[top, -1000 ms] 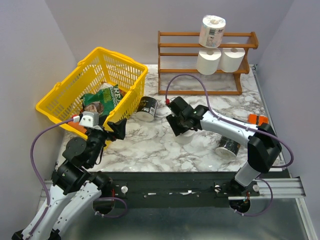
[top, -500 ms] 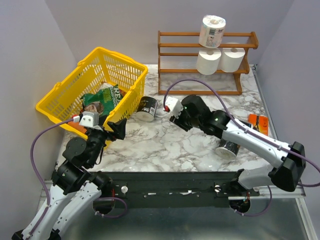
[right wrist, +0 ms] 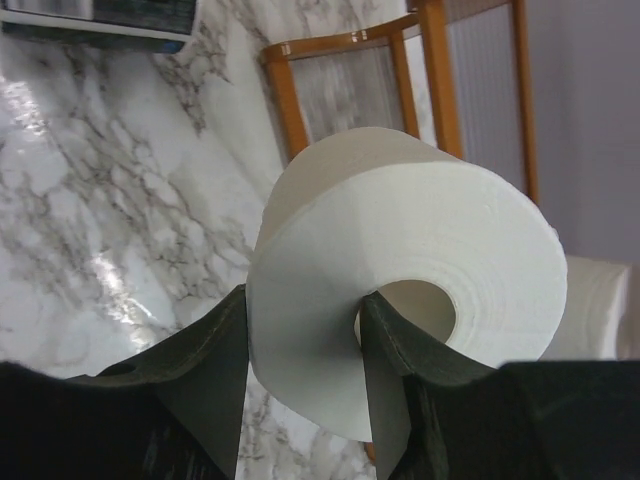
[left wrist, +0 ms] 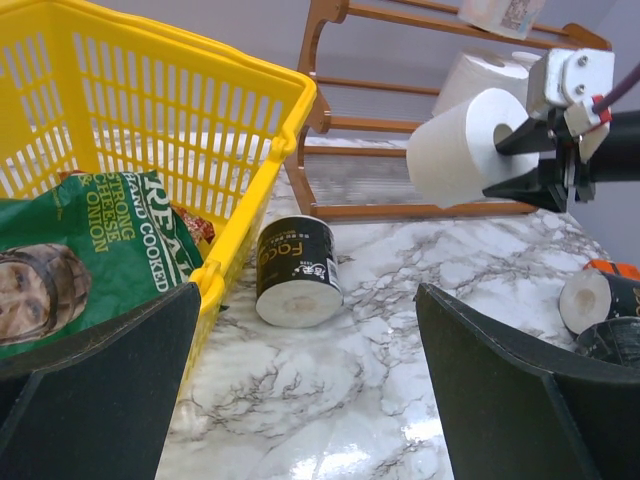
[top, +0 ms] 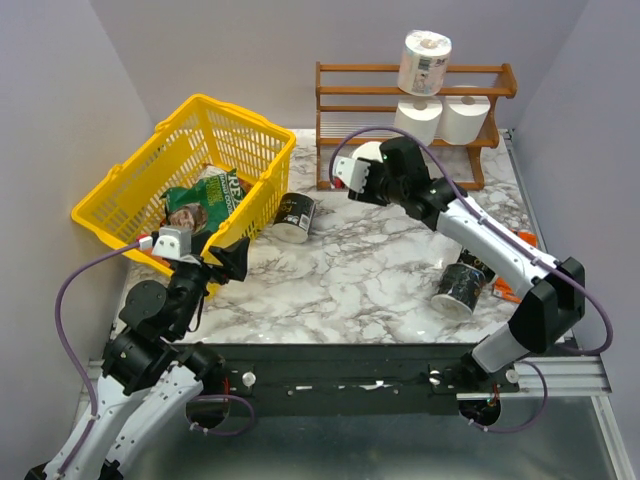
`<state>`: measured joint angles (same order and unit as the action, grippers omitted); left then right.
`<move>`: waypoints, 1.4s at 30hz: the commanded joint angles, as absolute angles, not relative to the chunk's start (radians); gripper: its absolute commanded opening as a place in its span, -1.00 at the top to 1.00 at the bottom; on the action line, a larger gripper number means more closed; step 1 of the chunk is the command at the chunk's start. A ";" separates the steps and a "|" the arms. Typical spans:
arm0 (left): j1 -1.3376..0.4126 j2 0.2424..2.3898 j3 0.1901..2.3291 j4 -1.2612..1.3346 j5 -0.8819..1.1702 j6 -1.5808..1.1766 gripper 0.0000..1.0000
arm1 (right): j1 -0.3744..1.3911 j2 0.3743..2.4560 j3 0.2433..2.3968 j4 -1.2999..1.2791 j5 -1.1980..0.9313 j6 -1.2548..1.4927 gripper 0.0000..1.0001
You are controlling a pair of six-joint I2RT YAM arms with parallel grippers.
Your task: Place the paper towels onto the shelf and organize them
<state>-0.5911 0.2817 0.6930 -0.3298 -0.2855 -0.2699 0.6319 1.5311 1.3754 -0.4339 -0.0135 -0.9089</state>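
My right gripper (top: 383,183) (right wrist: 300,340) is shut on a white paper towel roll (right wrist: 400,260), one finger in its core and one outside its wall. It holds the roll in the air just in front of the reddish-brown wooden shelf (top: 350,70). The roll also shows in the left wrist view (left wrist: 465,145). Two white rolls (top: 417,120) (top: 466,117) sit on the shelf's middle tier. A wrapped printed roll (top: 425,62) stands on top. My left gripper (top: 226,260) (left wrist: 308,310) is open and empty, high over the table beside the basket.
A yellow plastic basket (top: 245,115) with a green snack bag (top: 205,200) stands tilted at the left. A black-wrapped cylinder (top: 294,217) lies beside it, and another (top: 460,288) lies near the right arm. A small orange object (top: 517,238) lies at the right edge.
My right gripper has lifted the white roll from the middle of the table and carried it away towards the shelf. The left arm has barely moved.
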 commanded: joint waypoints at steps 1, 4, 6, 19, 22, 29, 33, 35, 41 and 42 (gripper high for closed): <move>-0.591 0.285 0.690 -0.316 -0.304 -0.262 -0.98 | 0.583 1.571 1.511 -0.339 -0.081 -1.025 0.06; -0.591 0.279 0.687 -0.314 -0.307 -0.264 -0.98 | 0.565 1.617 1.543 -0.339 -0.074 -1.071 0.06; -0.591 0.276 0.689 -0.314 -0.314 -0.259 -0.98 | 0.557 1.643 1.551 -0.341 -0.078 -1.103 0.06; -0.591 0.285 0.687 -0.316 -0.333 -0.253 -0.98 | 0.517 1.758 1.681 -0.339 -0.086 -1.124 0.06; -0.591 0.285 0.687 -0.316 -0.336 -0.252 -0.98 | 0.509 1.781 1.710 -0.339 -0.078 -1.126 0.06; -0.591 0.285 0.687 -0.316 -0.334 -0.249 -0.98 | 0.499 1.822 1.738 -0.341 -0.074 -1.147 0.05; -0.591 0.282 0.687 -0.316 -0.337 -0.249 -0.98 | 0.494 1.841 1.756 -0.342 -0.072 -1.158 0.04; -0.591 0.281 0.689 -0.318 -0.339 -0.250 -0.98 | 0.492 1.859 1.770 -0.344 -0.057 -1.166 0.03; -0.591 0.282 0.687 -0.318 -0.341 -0.249 -0.98 | 0.488 1.890 1.819 -0.345 -0.074 -1.167 -0.01; -0.591 0.282 0.689 -0.318 -0.342 -0.250 -0.98 | 0.488 1.899 1.824 -0.345 -0.071 -1.175 -0.01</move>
<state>-0.5911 0.2836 0.6930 -0.3302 -0.3134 -0.2577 0.4953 1.8832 1.7584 -0.3985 -0.0689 -1.1351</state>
